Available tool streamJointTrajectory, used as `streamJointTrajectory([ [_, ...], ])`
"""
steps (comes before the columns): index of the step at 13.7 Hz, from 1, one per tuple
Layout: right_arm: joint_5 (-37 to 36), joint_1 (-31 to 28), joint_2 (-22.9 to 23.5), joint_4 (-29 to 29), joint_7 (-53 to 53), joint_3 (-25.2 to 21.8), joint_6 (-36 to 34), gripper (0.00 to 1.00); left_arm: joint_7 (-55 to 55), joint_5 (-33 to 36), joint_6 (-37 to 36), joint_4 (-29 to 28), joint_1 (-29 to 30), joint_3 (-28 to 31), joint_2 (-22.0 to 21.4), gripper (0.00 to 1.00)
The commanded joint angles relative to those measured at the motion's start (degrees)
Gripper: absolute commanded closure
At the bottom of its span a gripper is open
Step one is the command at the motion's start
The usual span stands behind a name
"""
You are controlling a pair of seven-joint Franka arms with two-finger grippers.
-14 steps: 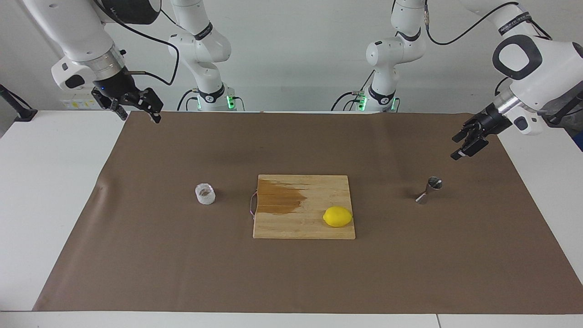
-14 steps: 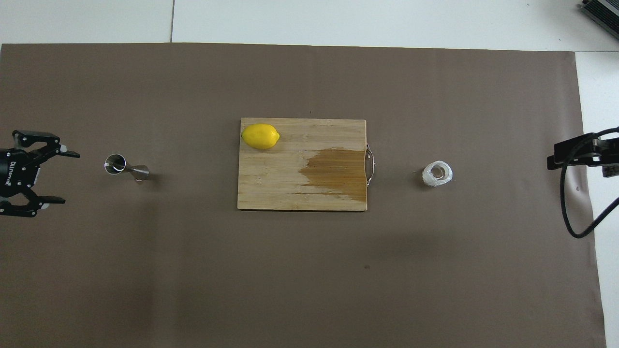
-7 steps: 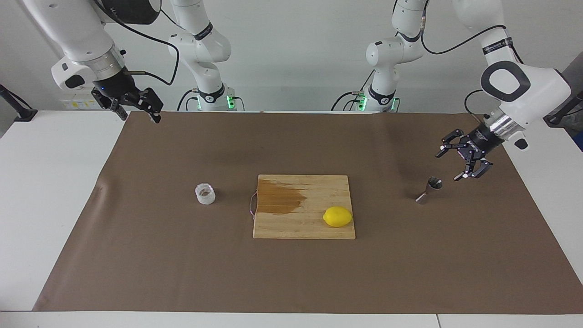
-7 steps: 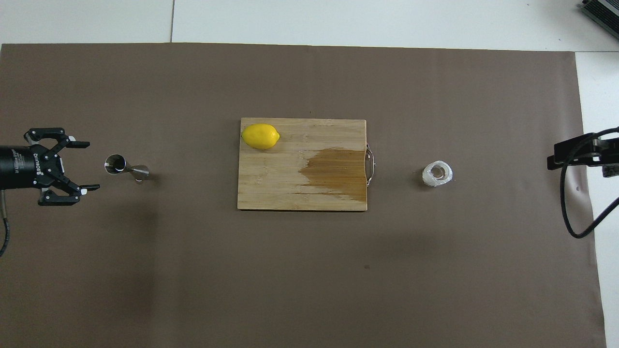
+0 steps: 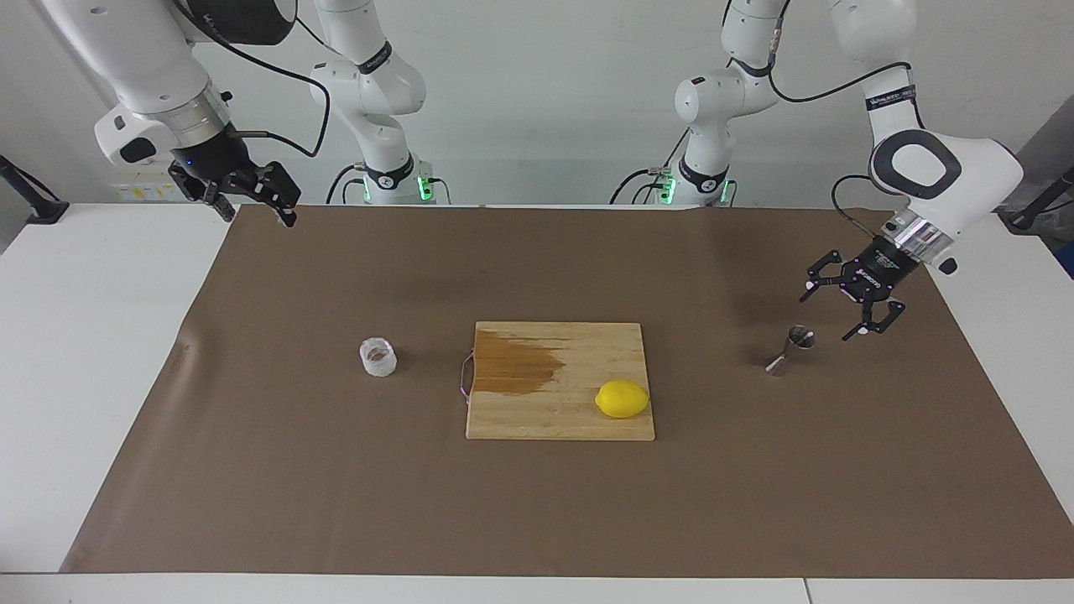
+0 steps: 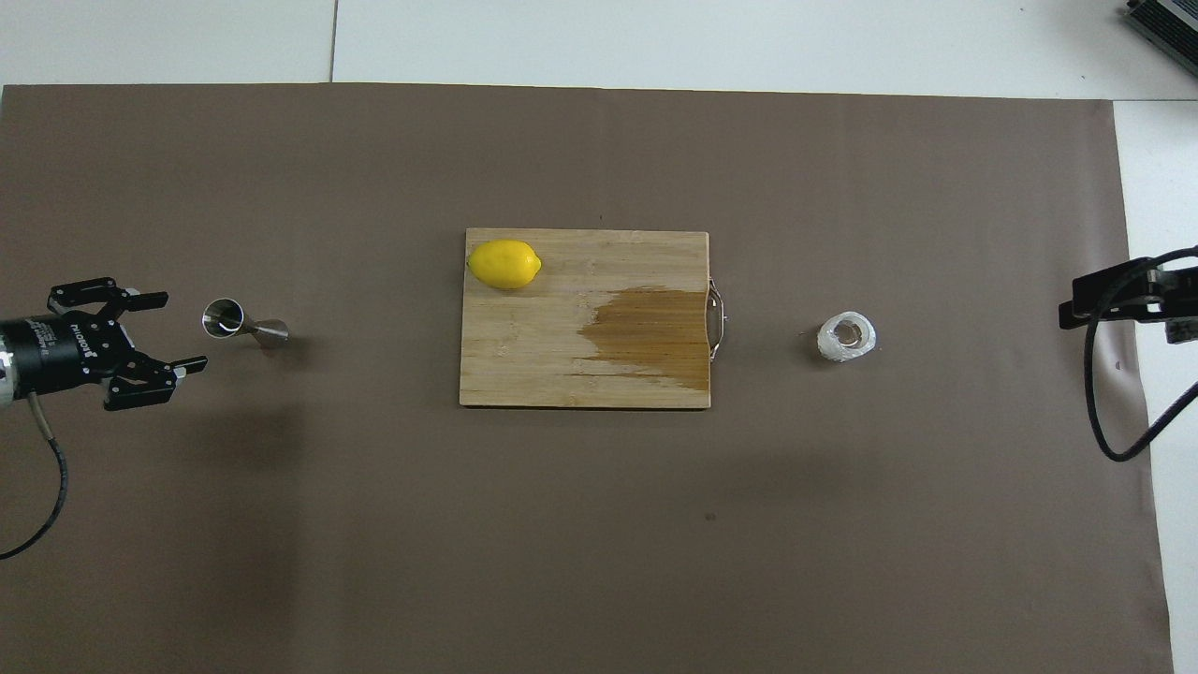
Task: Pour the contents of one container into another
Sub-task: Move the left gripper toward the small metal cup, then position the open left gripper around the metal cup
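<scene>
Right now our left gripper [image 5: 846,312], mid-right of the facing frame, hangs wide open and empty; the shiny steel hourglass jigger [image 5: 790,350] stands upright just lower-left of it, so we approach from its side. Right gripper [image 5: 252,201] waits upper left; squat clear faceted cup [image 5: 378,356] sits left of centre.

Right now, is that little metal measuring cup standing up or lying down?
Standing up: the jigger rests on its small end on the brown mat, open mouth upward.
</scene>
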Motion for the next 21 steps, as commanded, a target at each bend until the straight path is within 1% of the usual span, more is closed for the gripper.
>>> streamJointTrajectory([
  [1,-0.1,-0.4,-0.2,0.2,0.3,0.2,-0.9,0.0,-1.2,-3.9,2.1,-3.2,-0.1,-0.3,-2.2,0.0],
  [3,-0.1,-0.4,-0.2,0.2,0.3,0.3,-0.9,0.0,1.4,-5.1,2.9,-3.3,-1.1,-0.4,-1.6,0.0],
  [5,-0.1,-0.4,-0.2,0.2,0.3,0.2,-0.9,0.0,5.9,-9.4,4.7,-4.4,-1.4,-0.4,-0.7,0.0],
  [6,-0.1,-0.4,-0.2,0.2,0.3,0.2,-0.9,0.0,8.0,-10.2,4.8,-5.0,-1.4,-0.4,-0.6,0.0],
  [9,-0.1,-0.4,-0.2,0.2,0.3,0.2,-0.9,0.0,8.8,-12.3,6.2,-5.0,-1.5,-0.4,0.3,0.0],
  [11,-0.1,-0.4,-0.2,0.2,0.3,0.2,-0.9,0.0,8.8,-13.6,9.1,-5.3,-4.2,-0.4,0.8,0.0],
  [12,-0.1,-0.4,-0.2,0.2,0.3,0.2,-0.9,0.0,8.8,-14.8,9.7,-5.3,-4.5,-0.4,1.2,0.0],
  [21,-0.1,-0.4,-0.2,0.2,0.3,0.3,-0.9,0.0,10.5,-15.1,10.1,-5.7,-4.4,-0.3,1.6,0.0],
])
